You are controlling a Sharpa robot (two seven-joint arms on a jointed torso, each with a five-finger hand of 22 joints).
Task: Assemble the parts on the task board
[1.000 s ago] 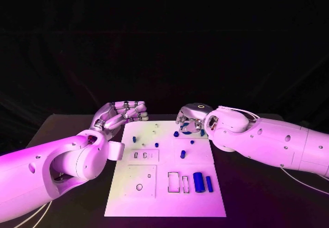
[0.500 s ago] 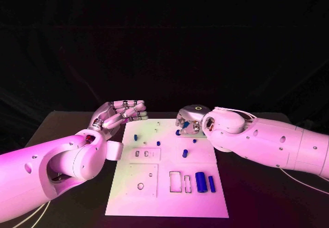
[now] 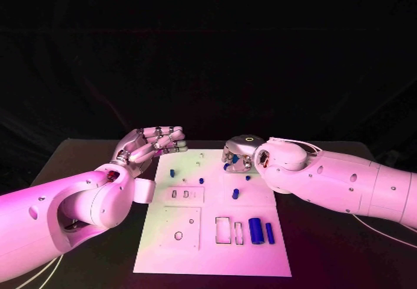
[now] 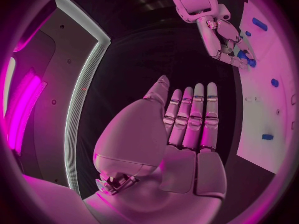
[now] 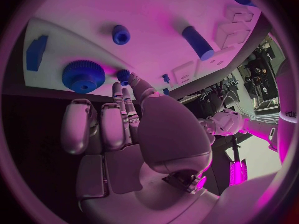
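The task board [image 3: 213, 229] lies in the middle of the table [image 3: 78, 158], its long sides running from the near edge toward the far edge. Blue parts are scattered over it: a thick cylinder [image 3: 255, 230] and a thinner one [image 3: 269, 233] toward the near right corner, small pegs further up. The right hand [image 3: 240, 158] hangs over the board's far right corner, fingers reaching down beside a blue gear [image 5: 82, 75] and touching a small blue gear [image 5: 123, 75]; whether it actually grips that small gear I cannot tell. Judging by this, it is working on seating or picking a part there. The left hand [image 3: 155, 144] waits off the board's far left corner, fingers extended together and holding nothing (probably kept clear so the right arm has room).
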